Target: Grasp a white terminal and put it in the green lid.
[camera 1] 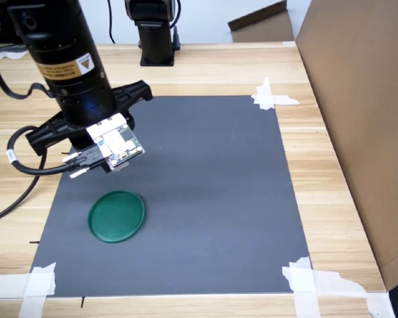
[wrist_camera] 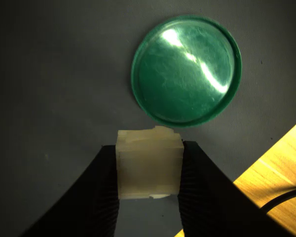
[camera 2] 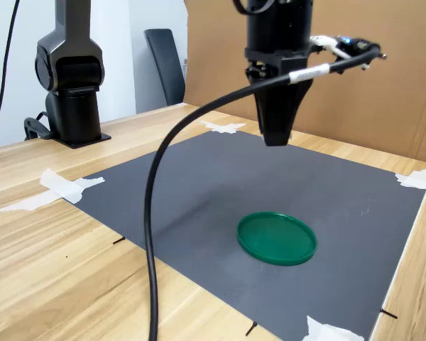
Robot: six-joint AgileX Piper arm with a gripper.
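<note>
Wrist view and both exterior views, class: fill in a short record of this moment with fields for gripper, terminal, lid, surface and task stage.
gripper: gripper shut on the white terminal, raised above the mat
white terminal: white terminal clamped between the two black fingers
green lid: green lid flat on the mat, nothing in it
surface: dark grey mat taped at its corners to a wooden table
task stage: terminal grasped, not yet placed in the lid

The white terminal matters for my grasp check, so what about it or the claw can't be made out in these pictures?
- White terminal: seen clearly only in the wrist view, clamped in the claw; its sides are covered by the fingers.
- First exterior view: the wrist camera board hides the claw's tips.
- Second exterior view: the tips are too dark to show the terminal.
- Height above the green lid: unclear.
</note>
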